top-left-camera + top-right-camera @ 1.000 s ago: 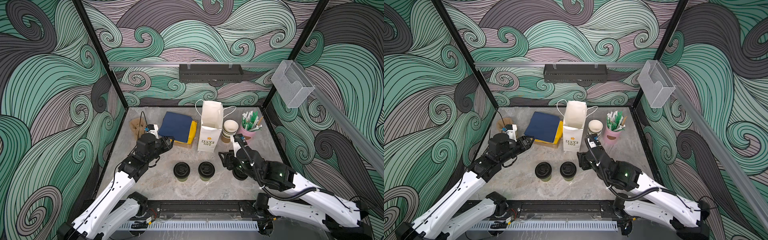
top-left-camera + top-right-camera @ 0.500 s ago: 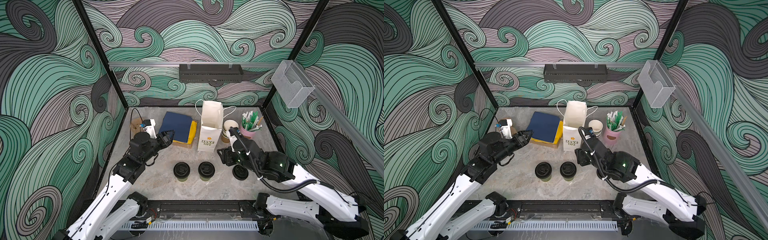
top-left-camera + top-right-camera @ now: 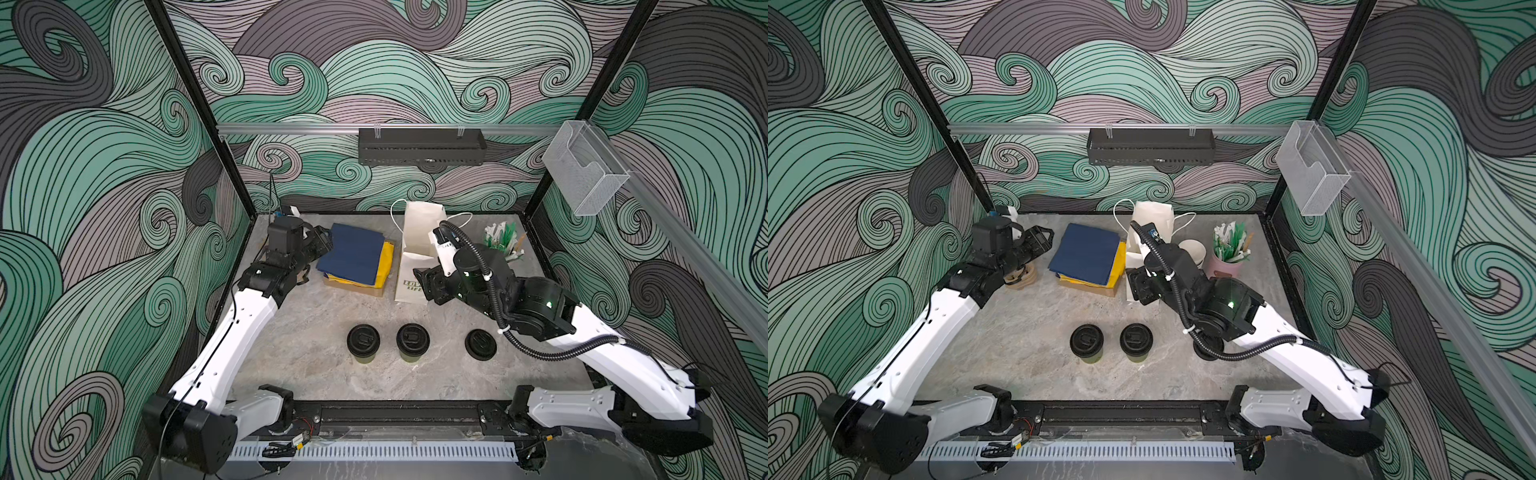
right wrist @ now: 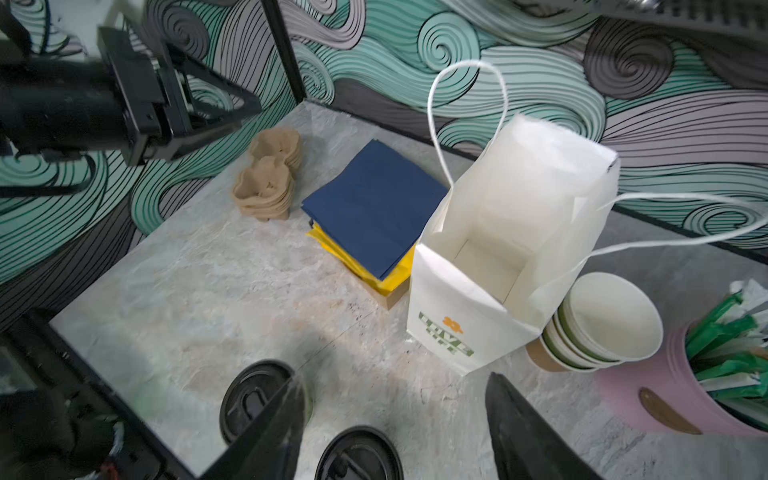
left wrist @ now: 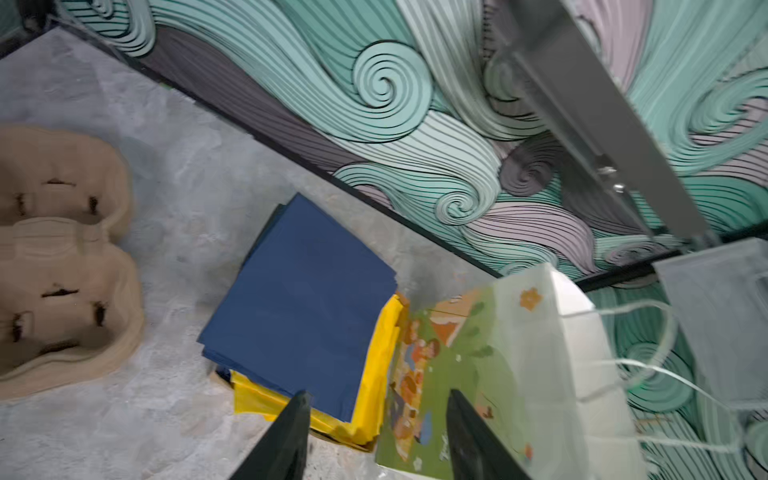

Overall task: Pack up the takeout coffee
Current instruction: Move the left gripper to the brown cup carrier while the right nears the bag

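Bag (image 4: 449,307) open-topped; pink cup (image 4: 648,399) holds packets (image 4: 723,345); left end effector (image 5: 379,392), right end effector (image 4: 395,372) released.

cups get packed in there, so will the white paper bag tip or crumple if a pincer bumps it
Probably tippy: the paper bag stands tall on a narrow base and looks empty. Its thin walls likely buckle if squeezed.
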Robot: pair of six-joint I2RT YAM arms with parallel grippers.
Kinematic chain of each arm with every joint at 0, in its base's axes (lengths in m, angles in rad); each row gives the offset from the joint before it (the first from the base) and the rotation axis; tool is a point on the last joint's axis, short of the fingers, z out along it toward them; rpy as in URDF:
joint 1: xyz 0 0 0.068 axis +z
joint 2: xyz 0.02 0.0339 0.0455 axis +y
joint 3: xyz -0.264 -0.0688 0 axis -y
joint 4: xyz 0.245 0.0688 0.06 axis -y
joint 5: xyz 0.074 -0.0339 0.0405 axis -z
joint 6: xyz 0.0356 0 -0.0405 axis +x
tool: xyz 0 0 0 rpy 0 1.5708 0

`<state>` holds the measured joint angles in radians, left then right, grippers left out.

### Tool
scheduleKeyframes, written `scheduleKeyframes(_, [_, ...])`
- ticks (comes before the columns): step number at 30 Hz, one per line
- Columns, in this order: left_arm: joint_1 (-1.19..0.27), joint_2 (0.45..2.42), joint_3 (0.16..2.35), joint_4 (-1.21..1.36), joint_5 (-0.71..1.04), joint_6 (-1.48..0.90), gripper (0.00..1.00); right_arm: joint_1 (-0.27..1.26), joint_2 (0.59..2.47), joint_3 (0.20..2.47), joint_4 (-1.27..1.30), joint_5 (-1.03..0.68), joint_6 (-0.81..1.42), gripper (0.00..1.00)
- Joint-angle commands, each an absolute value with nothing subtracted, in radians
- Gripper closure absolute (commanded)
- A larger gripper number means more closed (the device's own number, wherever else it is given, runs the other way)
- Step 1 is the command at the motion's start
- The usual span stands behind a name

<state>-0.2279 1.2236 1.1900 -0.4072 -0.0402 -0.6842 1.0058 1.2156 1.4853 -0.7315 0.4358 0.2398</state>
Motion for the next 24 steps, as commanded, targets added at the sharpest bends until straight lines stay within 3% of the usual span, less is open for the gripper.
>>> scheduleKeyframes(1, [-0.182, 1.288, 1.267, -0.551, -0.122, -0.705, 0.45, 0.992, 1.243, 1.530, -0.626, 0.670, 0.191, 0.25])
scheduleKeyframes(8, [-0.065, 1.468, 1.431, -0.911, -0.129, -0.749, 0.43, 0.885, 1.357, 1.773, -0.920, 0.700, 0.457, 0.23])
scheduleKeyframes(20, [0.099, 1.834, 1.715, -1.115, -0.172, -0.590, 0.39, 0.838, 1.391, 1.738, -0.845, 0.721, 0.409, 0.21])
scheduleKeyframes(24, [0.137, 1.969, 1.924, -1.241, -0.182, -0.527, 0.36, 0.828, 1.397, 1.726, -0.792, 0.718, 0.387, 0.21])
